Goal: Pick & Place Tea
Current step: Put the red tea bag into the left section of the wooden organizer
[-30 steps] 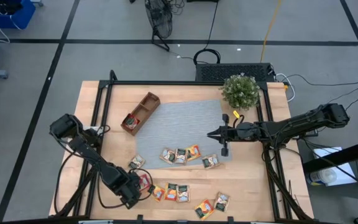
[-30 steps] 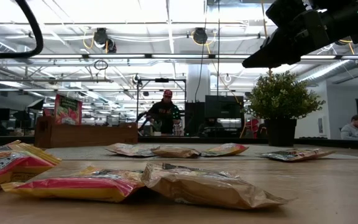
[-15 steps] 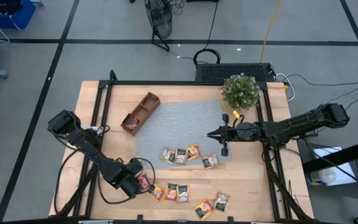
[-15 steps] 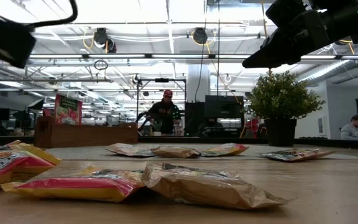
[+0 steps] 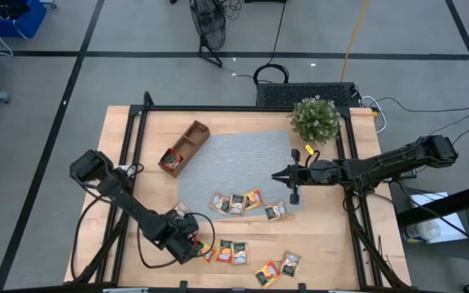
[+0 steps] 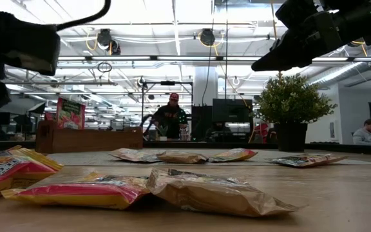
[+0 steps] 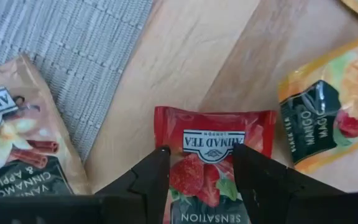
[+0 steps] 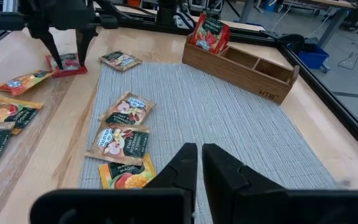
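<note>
Several tea sachets lie flat: three in a row (image 5: 236, 203) and one (image 5: 276, 211) on the grey mat (image 5: 234, 163), others on the wood near the front edge (image 5: 225, 251). My left gripper (image 7: 201, 155) points down, open, over a red sachet (image 7: 213, 140) lying on the wood beside the mat's near left corner; its fingers stand over the sachet's two side parts. The same gripper (image 8: 67, 57) and sachet (image 8: 72, 67) show in the right wrist view. My right gripper (image 5: 277, 174) hangs shut above the mat's right edge, holding nothing. My left gripper comes at the red sachet from above with a fingertip (image 7: 157, 163) over each side of it. The sachet lies flat on the wood. Whether the fingertips touch it, I cannot tell.
A wooden compartment tray (image 5: 184, 148) stands at the mat's far left corner, with a red sachet (image 8: 209, 31) upright in one end compartment. A potted plant (image 5: 314, 118) stands at the far right. A vanilla sachet (image 7: 17, 143) and a mango sachet (image 7: 328, 118) flank the red one.
My left gripper has gone from the near left of the table toward the right and slightly toward the far edge, coming over the red sachet. Its wrist has turned on the way. It has stayed open. No sachet has moved.
</note>
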Tool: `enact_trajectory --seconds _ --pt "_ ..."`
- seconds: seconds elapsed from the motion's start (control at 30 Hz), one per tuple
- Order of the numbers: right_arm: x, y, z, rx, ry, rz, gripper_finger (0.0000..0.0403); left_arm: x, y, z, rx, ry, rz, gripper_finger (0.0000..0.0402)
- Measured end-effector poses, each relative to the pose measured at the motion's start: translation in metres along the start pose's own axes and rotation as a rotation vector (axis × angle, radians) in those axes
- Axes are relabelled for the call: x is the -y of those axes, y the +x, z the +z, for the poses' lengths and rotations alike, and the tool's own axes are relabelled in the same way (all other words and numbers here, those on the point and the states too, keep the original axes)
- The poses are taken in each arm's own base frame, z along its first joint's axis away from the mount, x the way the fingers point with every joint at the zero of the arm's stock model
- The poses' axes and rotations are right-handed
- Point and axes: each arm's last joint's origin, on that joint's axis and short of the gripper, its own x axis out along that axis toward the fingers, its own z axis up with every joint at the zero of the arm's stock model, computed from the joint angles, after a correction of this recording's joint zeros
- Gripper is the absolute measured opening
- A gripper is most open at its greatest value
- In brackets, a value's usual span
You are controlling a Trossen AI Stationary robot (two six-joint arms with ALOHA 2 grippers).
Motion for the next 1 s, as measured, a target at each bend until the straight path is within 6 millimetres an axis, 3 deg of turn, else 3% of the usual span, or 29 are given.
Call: enact_trajectory --seconds 0.2,0.43,0.57,0.7,0.77,0.87,1.0 --pt "0.0 0.0 0.0 0.0 -0.001 0.0 0.0016 0.003 0.018 -0.001 -0.027 0.008 0.034 0.0177" --pt "0.0 0.0 0.0 0.0 -0.001 0.0 0.0016 0.004 0.021 -0.005 -0.033 0.029 0.039 0.017" --pt "0.0 0.0 0.0 -0.001 -0.001 0.0 0.0016 0.005 0.02 -0.007 -0.052 0.036 0.032 0.0115" --pt "0.0 0.0 0.0 -0.001 -0.001 0.0 0.0016 0.007 0.02 -0.007 -0.057 0.044 0.01 0.0025" --pt "0.0 0.0 0.0 0.0 -0.001 0.0 0.0016 0.007 0.02 -0.006 -0.056 0.047 0.003 0.0016" --pt "0.0 0.0 0.0 0.0 0.003 0.0 0.0016 0.011 0.012 -0.003 -0.045 0.072 0.02 0.0011" --pt "0.0 0.0 0.0 0.0 0.003 0.0 0.0016 0.008 -0.032 0.007 0.018 0.154 0.221 0.0009"
